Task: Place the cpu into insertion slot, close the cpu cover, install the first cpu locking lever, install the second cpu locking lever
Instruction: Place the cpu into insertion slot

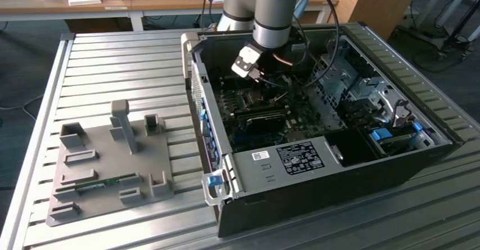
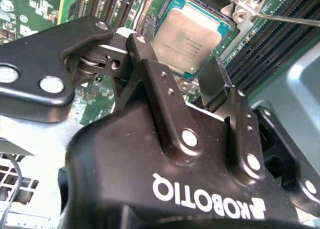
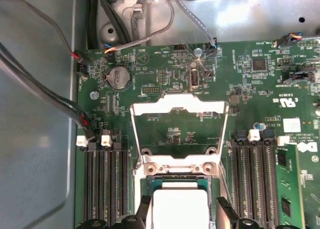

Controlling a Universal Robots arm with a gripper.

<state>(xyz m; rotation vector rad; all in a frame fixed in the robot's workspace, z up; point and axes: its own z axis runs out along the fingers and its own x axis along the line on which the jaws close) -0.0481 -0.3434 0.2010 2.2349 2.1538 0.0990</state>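
Closest to my wrist cameras, the black two-finger gripper (image 2: 176, 53) hangs just over the socket. I judge it released: its fingers (image 2: 155, 84) stand one on each side of the cpu (image 2: 187, 36), a small flat square chip with a pale silvery-grey top. In the first wrist view a sliver of gap shows at either edge rather than a pinch. The cpu lies flat inside the dark, teal-edged square socket (image 3: 175, 181), squarely between the fingertips, so the line from finger to finger crosses the chip from side to side. Just beyond it, on the side away from the gripper body, is the cpu cover (image 3: 175, 105), a square silvery metal frame with an open centre. It stands swung open from its hinged edge beside the socket and is not over the chip. The green motherboard (image 3: 165, 79) shows through its centre. Farther out, in the exterior view, the arm reaches down into the open black computer case (image 1: 338, 188) on the slatted metal table (image 1: 120, 76).
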